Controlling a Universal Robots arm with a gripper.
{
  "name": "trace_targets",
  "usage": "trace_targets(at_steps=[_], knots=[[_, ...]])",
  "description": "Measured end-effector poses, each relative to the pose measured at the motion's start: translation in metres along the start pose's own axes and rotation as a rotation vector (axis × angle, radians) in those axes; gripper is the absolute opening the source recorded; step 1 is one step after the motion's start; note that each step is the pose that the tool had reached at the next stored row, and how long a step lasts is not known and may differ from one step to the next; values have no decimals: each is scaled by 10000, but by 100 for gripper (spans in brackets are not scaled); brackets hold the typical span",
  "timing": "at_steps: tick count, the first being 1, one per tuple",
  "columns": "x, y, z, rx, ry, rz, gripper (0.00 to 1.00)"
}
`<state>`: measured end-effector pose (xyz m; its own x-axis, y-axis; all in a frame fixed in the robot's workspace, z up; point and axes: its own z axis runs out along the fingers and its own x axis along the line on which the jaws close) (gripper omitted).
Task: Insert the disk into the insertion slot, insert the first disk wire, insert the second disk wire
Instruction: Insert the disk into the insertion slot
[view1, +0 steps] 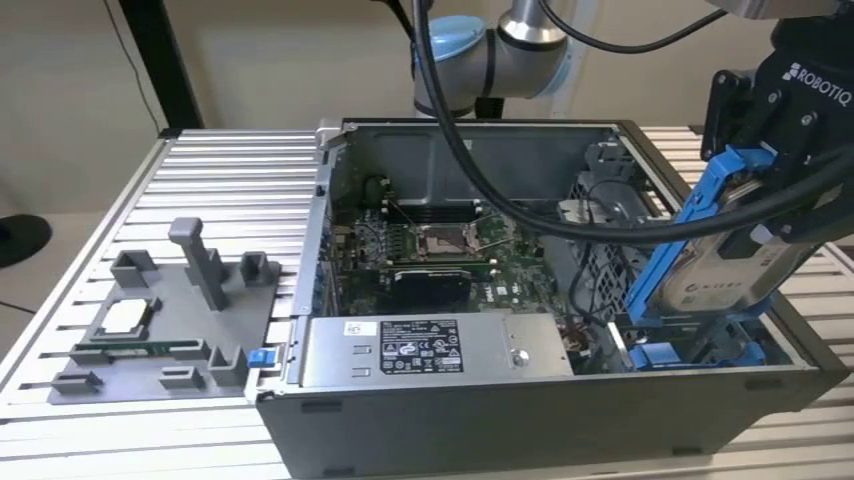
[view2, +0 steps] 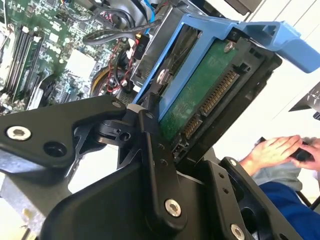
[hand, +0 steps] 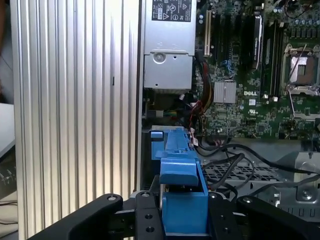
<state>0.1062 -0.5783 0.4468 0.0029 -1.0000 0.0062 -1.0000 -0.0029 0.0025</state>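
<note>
**Metal and plastic**

The table (view1: 214, 180) shows ribbed, bare silvery metal. The computer case (view1: 534, 420) looks matt dark grey metal. The disk (view1: 731, 280) gleams silver, smooth metal, in a glossy blue plastic frame (view1: 694, 213). The gripper (hand: 182, 220) is matt black.

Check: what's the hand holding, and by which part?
The hand holds the disk, clamped across its blue carrier frame at the upper end; the disk is tilted, lower end at the insertion slot.

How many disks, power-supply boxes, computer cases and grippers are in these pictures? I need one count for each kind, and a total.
disk: 1
power-supply box: 1
computer case: 1
gripper: 1
Total: 4
</note>
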Motion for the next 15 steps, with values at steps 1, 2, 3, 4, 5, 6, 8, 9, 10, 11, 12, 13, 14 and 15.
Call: trace_targets(at_steps=[1,2,3,4,5,6,8,9,10,11,12,13,14,15], knots=[[0,0,0,0,1,0,0],[0,0,0,0,0,0,0],[0,0,1,0,0,0,0],[0,-2,5,0,-2,0,0],[-1,-4,13,0,-2,13,0],[0,-6,24,0,-6,61,0],[0,-11,50,-1,-26,180,0],[0,-14,63,-1,-44,236,0],[-1,-16,75,-2,-64,269,0],[0,-17,87,-2,-82,273,0],[-1,-20,100,-2,-92,272,0],[-1,-27,114,-2,-94,271,0],[-1,-35,129,-2,-94,272,0],[-1,-42,142,-2,-94,273,0]])
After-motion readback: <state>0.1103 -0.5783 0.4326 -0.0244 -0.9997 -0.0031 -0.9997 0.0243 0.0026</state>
